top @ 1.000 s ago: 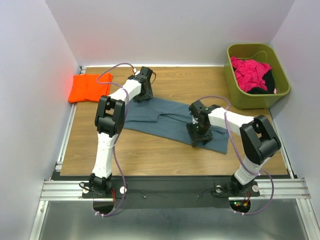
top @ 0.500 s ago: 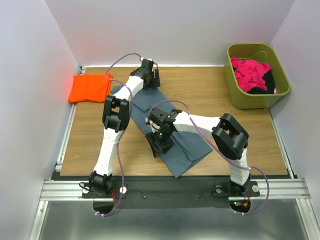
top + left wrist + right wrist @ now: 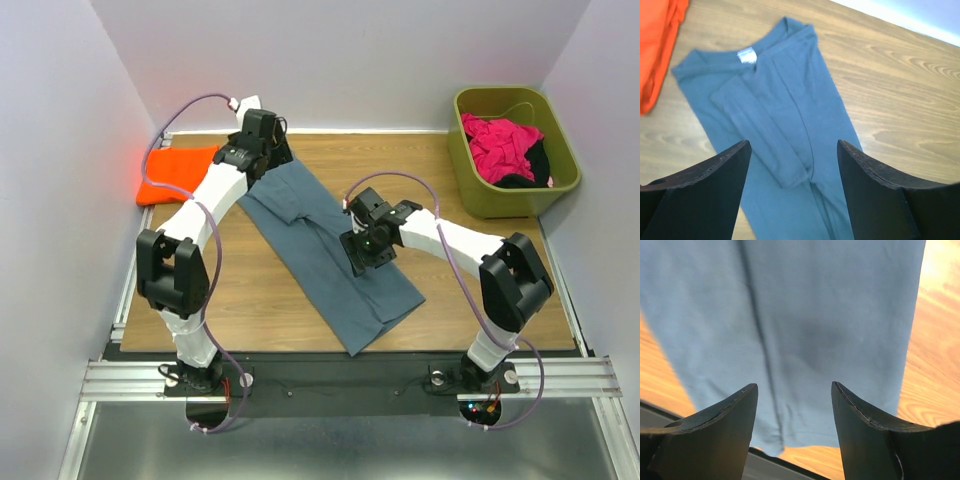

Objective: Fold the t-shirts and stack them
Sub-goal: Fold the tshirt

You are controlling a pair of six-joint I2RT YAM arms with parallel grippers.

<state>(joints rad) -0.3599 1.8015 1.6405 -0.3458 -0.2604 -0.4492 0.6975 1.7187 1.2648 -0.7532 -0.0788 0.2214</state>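
Our left gripper (image 3: 792, 152) hangs with its jaws wide and nothing between them, high above the collar end of the slate blue-grey t-shirt (image 3: 305, 235). Our right gripper (image 3: 794, 390) is likewise spread and empty, poised over the shirt's lower half.

We judge the main risk to be in the next pinch. If either gripper catches only the top layer, the lengthwise fold would peel open as the cloth lifts, and the tucked sleeve could slide out. The hem end also lies close to the near edge of the table (image 3: 450, 205), so a drag toward us might pull it over. From the right wrist view we cannot tell how many layers lie beneath the fingers.

The shirt lies as a long, narrow strip, running diagonally from far left to near right. Its sides are folded inward, and a white label (image 3: 747, 55) shows at the neck. It looks flat, with a few soft creases.

The orange t-shirt (image 3: 170, 178) sits folded at the far left, just beside the collar.
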